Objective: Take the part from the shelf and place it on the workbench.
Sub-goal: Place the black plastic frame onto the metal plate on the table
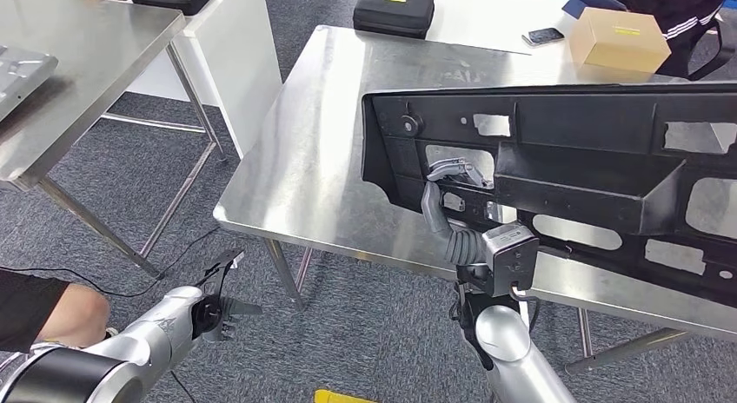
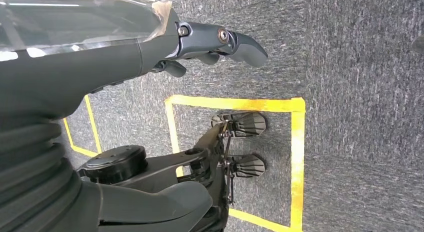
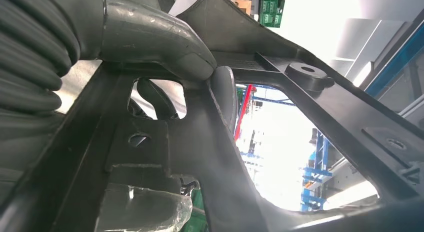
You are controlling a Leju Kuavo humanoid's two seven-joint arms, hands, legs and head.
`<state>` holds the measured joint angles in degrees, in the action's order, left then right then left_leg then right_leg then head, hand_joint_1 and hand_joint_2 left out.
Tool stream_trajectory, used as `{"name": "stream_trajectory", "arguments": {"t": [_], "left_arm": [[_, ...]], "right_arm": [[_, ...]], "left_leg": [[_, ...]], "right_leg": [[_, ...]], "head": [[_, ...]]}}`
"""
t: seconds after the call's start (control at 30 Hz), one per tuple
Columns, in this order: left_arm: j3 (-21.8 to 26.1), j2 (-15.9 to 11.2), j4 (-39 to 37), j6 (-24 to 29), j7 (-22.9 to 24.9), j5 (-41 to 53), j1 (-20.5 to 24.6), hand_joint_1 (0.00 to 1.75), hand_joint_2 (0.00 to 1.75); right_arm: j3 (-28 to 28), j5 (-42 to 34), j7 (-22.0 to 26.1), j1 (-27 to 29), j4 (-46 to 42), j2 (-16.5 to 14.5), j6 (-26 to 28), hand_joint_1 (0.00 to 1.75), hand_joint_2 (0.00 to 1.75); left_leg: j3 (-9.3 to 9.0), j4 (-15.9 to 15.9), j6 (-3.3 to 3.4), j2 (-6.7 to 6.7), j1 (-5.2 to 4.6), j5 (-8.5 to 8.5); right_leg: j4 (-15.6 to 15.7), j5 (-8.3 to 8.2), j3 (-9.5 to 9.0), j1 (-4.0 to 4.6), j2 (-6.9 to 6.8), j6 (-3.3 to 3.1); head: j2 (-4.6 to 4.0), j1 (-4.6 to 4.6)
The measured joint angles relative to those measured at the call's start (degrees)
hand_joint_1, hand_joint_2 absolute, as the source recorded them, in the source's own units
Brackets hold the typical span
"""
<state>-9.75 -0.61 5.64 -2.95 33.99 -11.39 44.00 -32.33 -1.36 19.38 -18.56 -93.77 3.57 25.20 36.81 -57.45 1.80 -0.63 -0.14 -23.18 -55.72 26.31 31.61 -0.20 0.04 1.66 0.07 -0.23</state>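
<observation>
part (image 1: 574,160): black | counter (image 1: 322,142): brushed silver steel | floor (image 1: 156,186): grey speckled carpet | floor tape (image 2: 235,103): yellow | box (image 1: 619,40): tan | case (image 1: 394,9): black

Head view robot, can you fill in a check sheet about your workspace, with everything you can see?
Surface: steel workbench, bare and shiny near its front edge.
Job's things: large black plastic part with many cut-outs, held up over the workbench, tilted.
Clutter: black case, cardboard box and phone on the white table behind.
Hands: right hand grips the part through a cut-out; left hand hangs low over the floor, holding nothing.
Cables: black cable on the carpet under the workbench.
Surroundings: grey carpet, yellow floor tape, second steel table to the left, a person's knee beside the left arm.
</observation>
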Motion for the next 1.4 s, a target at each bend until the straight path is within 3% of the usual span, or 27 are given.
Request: {"name": "stream_trajectory", "arguments": {"t": [1.4], "left_arm": [[0.00, 0.04, 0.00, 0.00, 0.00, 0.00, 0.00, 0.00, 1.75]], "right_arm": [[0.02, 0.00, 0.00, 0.01, 0.00, 0.02, 0.01, 1.75, 1.75]], "left_leg": [[-0.11, 0.03, 0.11, 0.14, 0.28, 0.08]], "right_leg": [[-0.08, -0.10, 0.04, 0.19, 0.01, 0.20]], "head": [[0.00, -0.02]]}}
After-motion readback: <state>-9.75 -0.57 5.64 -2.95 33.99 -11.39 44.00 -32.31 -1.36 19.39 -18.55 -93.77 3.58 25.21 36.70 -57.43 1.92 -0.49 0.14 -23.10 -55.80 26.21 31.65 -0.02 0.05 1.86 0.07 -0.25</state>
